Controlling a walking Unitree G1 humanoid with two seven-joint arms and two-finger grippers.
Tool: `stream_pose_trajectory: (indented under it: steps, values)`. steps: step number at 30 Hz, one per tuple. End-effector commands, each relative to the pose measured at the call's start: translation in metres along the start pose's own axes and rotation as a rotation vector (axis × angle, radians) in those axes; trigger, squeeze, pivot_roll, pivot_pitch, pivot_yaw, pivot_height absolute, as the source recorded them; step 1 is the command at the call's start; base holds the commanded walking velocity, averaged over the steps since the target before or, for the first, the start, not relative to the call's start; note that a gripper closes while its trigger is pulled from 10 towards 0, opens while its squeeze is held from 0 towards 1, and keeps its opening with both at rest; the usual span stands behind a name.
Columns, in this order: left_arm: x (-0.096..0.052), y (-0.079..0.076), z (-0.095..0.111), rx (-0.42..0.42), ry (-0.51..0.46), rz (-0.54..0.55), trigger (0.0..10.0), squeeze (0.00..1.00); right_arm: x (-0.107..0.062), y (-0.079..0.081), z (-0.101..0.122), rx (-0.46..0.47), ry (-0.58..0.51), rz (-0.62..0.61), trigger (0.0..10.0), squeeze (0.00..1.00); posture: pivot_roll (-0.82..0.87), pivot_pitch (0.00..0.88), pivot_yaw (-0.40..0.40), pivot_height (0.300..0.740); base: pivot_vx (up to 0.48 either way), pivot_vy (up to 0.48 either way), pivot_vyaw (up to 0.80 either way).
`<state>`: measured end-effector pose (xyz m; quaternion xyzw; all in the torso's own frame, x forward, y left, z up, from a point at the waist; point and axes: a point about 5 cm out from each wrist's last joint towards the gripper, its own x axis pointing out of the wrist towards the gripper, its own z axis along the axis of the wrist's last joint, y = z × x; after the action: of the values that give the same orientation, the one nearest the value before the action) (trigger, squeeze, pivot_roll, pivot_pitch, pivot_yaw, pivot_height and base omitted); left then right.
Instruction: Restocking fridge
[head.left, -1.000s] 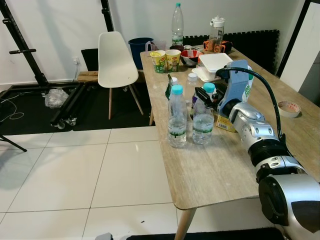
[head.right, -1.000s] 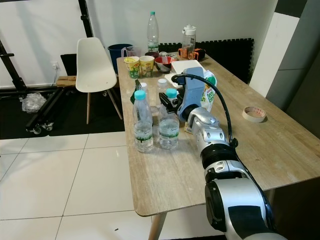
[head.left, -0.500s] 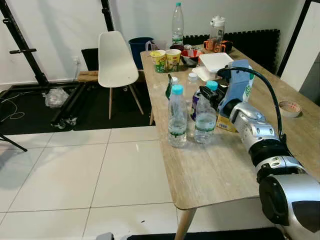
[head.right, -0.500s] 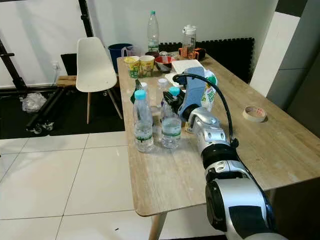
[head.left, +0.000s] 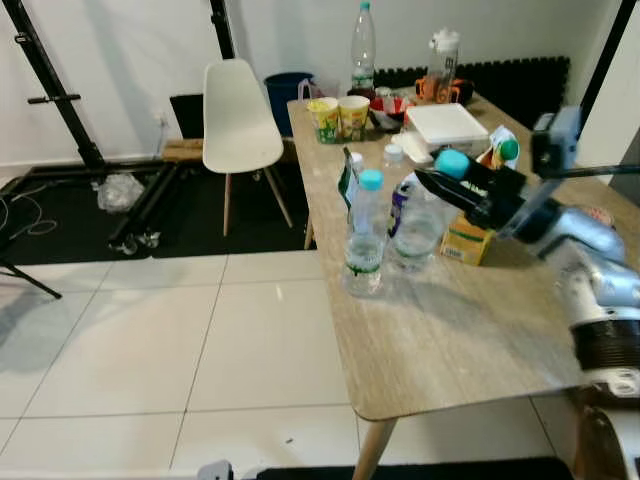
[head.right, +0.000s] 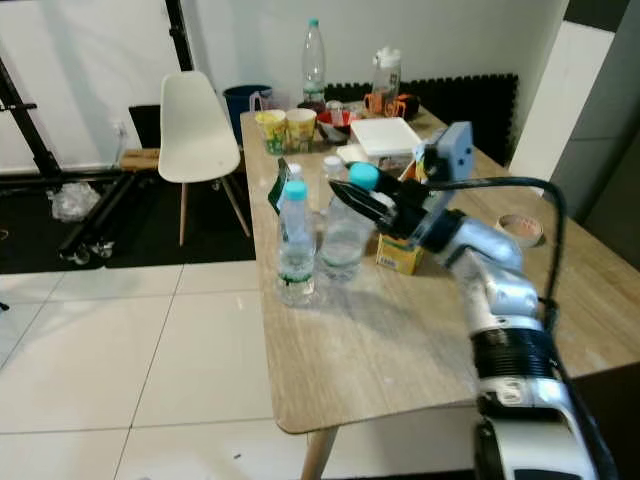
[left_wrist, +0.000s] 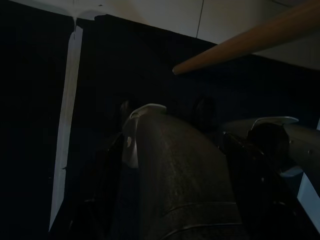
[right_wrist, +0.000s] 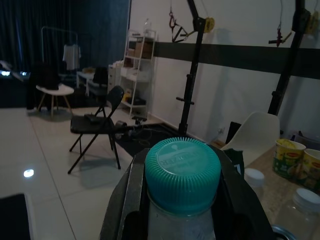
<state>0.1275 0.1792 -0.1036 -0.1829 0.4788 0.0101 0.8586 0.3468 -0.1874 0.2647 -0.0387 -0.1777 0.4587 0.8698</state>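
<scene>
My right gripper is shut on the neck of a clear water bottle with a teal cap. The bottle leans over, cap toward my right, above the wooden table; I cannot tell whether its base touches the wood. In the right wrist view the teal cap sits tight between the two black fingers. A second teal-capped bottle stands upright just left of the held one. My left arm hangs idle in the dark beside a table leg.
A yellow juice box and a carton with a green cap stand right behind the gripper. Further back are a white box, two noodle cups and a tall bottle. A white chair stands left of the table.
My right arm has drawn back to the right and risen, and the bottle in its grip has tipped from upright to a lean. The head camera has also shifted a little.
</scene>
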Motion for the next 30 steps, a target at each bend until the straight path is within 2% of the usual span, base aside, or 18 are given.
stream_pose_trajectory:
  steps: [1,4,7,12,18,23,30]
  values:
    - [-0.001,0.0,-0.007,-0.02,0.023,0.003,10.0,0.0,0.001,0.007,0.008,-0.019,-0.017,0.065,10.0,0.0,-0.06,0.0,0.025,0.74,0.0,0.0,0.0]
    - [0.0,-0.003,-0.006,-0.016,0.024,-0.008,10.0,0.0,-0.016,0.019,0.013,-0.04,0.048,0.167,10.0,0.0,-0.07,0.0,0.027,0.74,0.0,0.0,0.0]
    - [0.0,-0.003,-0.006,-0.015,0.025,-0.01,10.0,0.0,-0.02,0.024,0.015,-0.03,0.056,0.198,10.0,0.0,-0.08,0.0,0.027,0.74,-0.089,0.0,0.0]
    - [0.0,-0.005,-0.007,-0.01,0.031,-0.013,10.0,0.0,-0.027,0.046,0.015,0.032,0.081,0.336,10.0,0.0,-0.08,0.0,0.027,0.74,-0.277,0.0,0.0]
    - [0.001,-0.005,-0.007,-0.005,0.033,-0.014,10.0,0.0,-0.022,0.045,0.008,0.039,0.07,0.261,10.0,0.0,-0.08,0.0,0.028,0.74,-0.27,0.0,0.0]
    - [0.001,-0.005,-0.007,0.0,0.034,-0.013,10.0,0.0,-0.021,0.047,0.004,0.054,0.092,0.251,10.0,0.0,-0.08,0.0,0.028,0.74,-0.289,0.0,0.0]
    - [0.0,-0.004,-0.008,0.0,0.035,-0.007,10.0,0.0,-0.018,0.04,0.0,0.065,0.101,0.173,10.0,0.0,-0.08,0.0,0.027,0.74,-0.293,0.0,0.0]
